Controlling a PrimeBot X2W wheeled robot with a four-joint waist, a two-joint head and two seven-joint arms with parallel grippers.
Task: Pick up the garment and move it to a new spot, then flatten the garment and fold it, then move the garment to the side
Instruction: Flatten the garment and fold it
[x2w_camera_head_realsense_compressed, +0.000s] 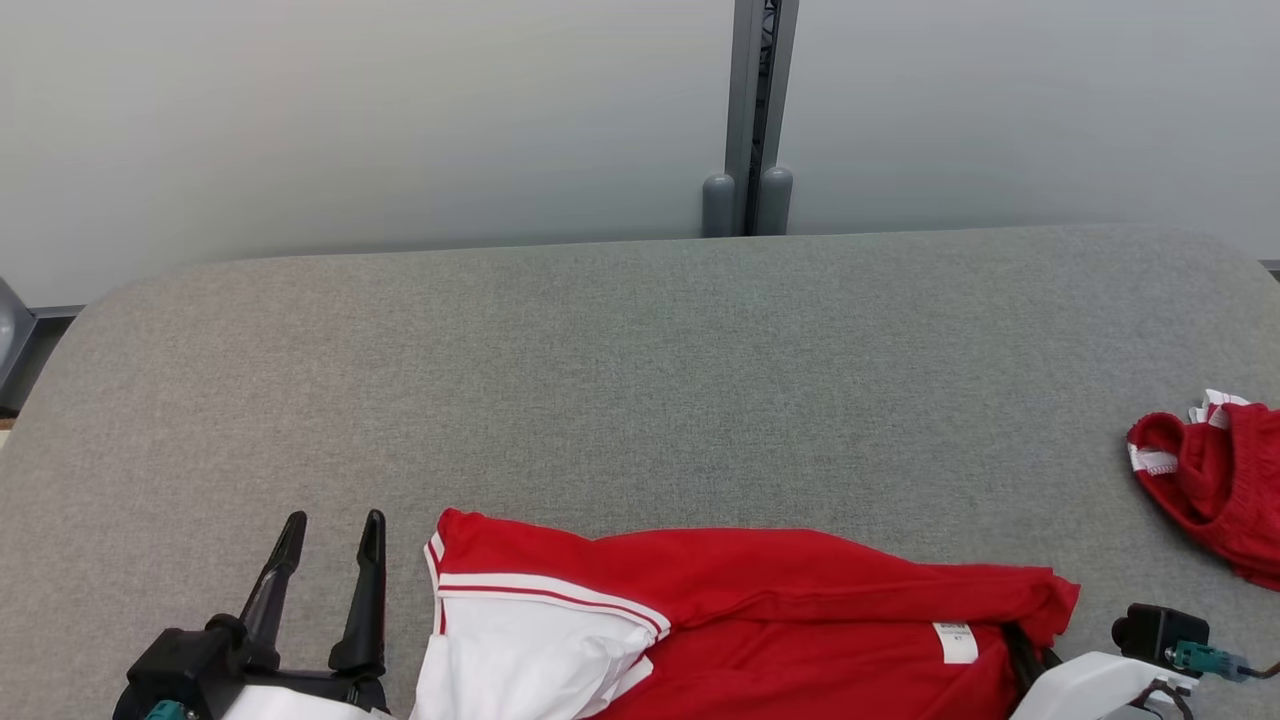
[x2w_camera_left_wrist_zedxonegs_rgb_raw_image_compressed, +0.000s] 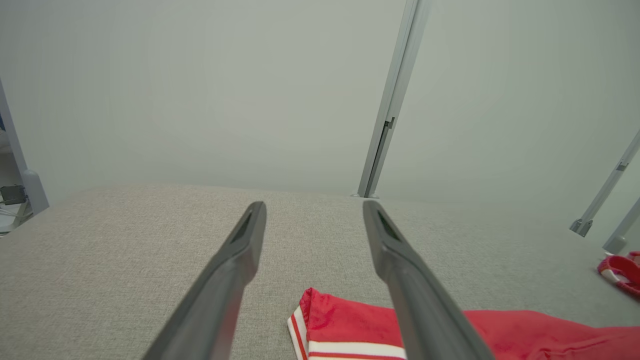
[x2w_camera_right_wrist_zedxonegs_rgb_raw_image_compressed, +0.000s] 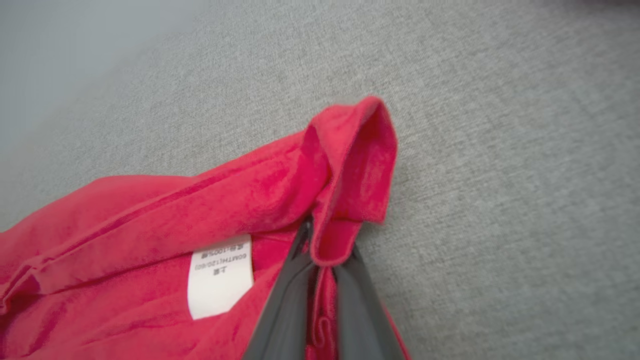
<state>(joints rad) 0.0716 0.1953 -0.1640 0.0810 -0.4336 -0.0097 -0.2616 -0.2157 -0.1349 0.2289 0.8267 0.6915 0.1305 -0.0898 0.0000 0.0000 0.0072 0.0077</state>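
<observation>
Looking along the left end effector (x2w_camera_left_wrist_zedxonegs_rgb_raw_image_compressed: 315, 210), parted wide, nothing between its dark fingers (x2w_camera_left_wrist_zedxonegs_rgb_raw_image_compressed: 235, 270). Just past one finger, and partly hidden behind it, a red garment (x2w_camera_left_wrist_zedxonegs_rgb_raw_image_compressed: 345, 320) with white bands at its near corner, lying on the grey tabletop (x2w_camera_left_wrist_zedxonegs_rgb_raw_image_compressed: 125, 235). Well apart from the garment, toward the tabletop's far side edge, a second red cloth (x2w_camera_left_wrist_zedxonegs_rgb_raw_image_compressed: 620, 270) with white trim. Far beyond the garment, a grey upright post (x2w_camera_left_wrist_zedxonegs_rgb_raw_image_compressed: 395, 100) against a pale wall (x2w_camera_left_wrist_zedxonegs_rgb_raw_image_compressed: 200, 100); beside the second cloth, slanted grey struts (x2w_camera_left_wrist_zedxonegs_rgb_raw_image_compressed: 605, 190).

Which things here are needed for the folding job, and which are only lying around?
For the job: red and white garment; right gripper, shut on its corner; left gripper, open; grey table.
Lying about: second red garment at the table's right edge; grey post behind.
</observation>
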